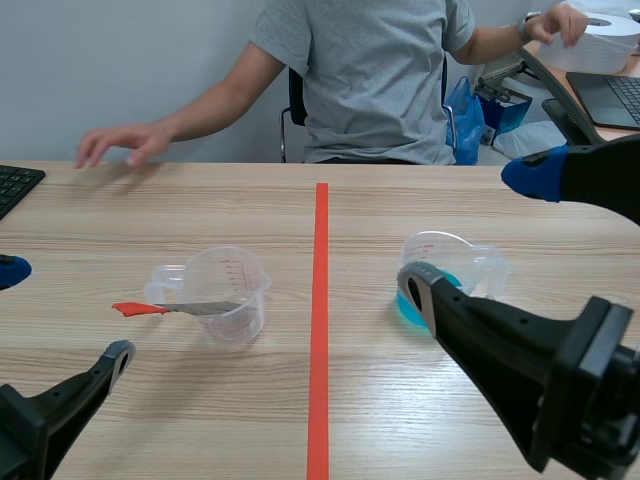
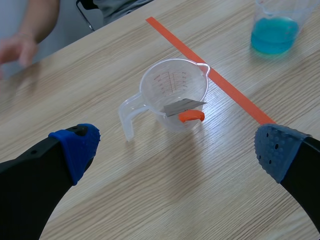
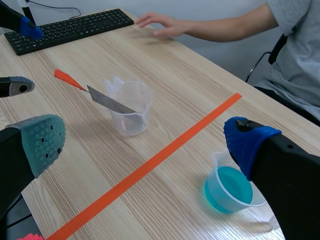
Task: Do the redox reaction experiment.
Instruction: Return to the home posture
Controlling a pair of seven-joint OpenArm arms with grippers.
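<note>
An empty clear measuring cup [image 1: 215, 295] [image 2: 175, 90] [image 3: 131, 107] stands left of the orange tape line. A metal spatula [image 1: 200, 308] [image 2: 182, 106] [image 3: 105, 100] with an orange-red handle leans in it, the handle sticking out over the rim. A second clear cup [image 1: 450, 275] [image 2: 275, 30] [image 3: 231, 187] holding blue liquid stands right of the line. My left gripper [image 1: 60, 315] [image 2: 177, 145] is open, short of the empty cup. My right gripper [image 1: 478, 228] [image 3: 145, 145] is open above the table, with the blue cup beside its blue-padded finger.
A person sits across the table, one hand [image 1: 125, 145] [image 3: 160, 22] resting on the far left of it. A black keyboard [image 1: 15, 185] [image 3: 70, 27] lies at the left edge. A laptop [image 1: 615, 100] sits on a side desk at the back right.
</note>
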